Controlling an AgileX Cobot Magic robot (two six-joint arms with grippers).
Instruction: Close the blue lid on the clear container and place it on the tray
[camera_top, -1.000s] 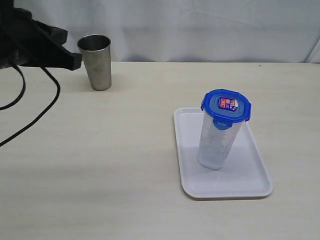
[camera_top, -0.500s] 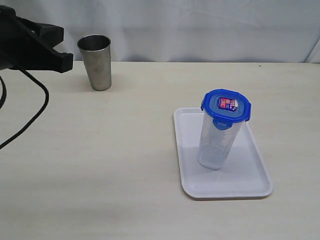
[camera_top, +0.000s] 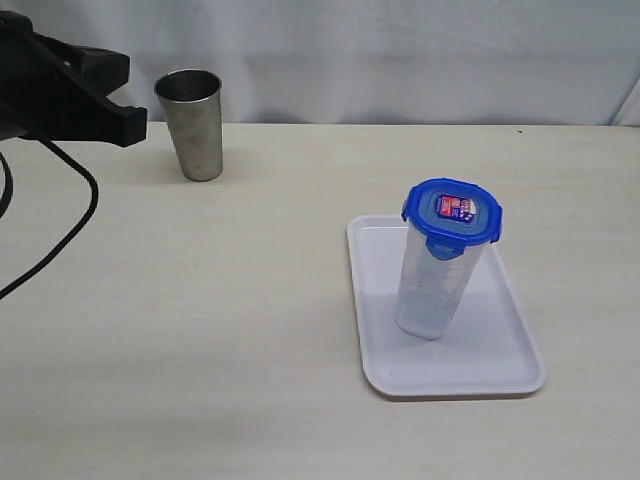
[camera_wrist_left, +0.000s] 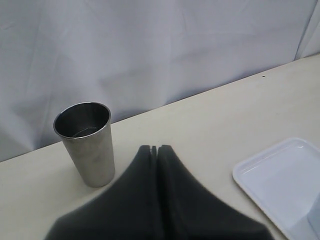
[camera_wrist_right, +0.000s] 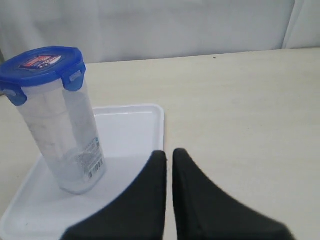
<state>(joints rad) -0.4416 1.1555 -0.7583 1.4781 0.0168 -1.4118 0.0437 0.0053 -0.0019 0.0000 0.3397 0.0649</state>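
While the clear container (camera_top: 430, 290), blue lid (camera_top: 452, 212) on, stands upright on the tray (camera_top: 500, 352), the left gripper (camera_wrist_left: 154, 148) and right gripper (camera_wrist_right: 169, 153) hang apart from it; jaws clenched, empty.

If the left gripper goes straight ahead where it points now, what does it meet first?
The left gripper likely meets bare table, then the white curtain; the steel tumbler stands beside that line. Depth is unclear.

Table: pale cream wood-grain tabletop (camera_top: 230, 300), matte and flat.
Backdrop: white creased fabric curtain (camera_top: 400, 60), hanging just behind the tabletop's far edge.
Light: soft, even, with faint shadows on the tabletop.
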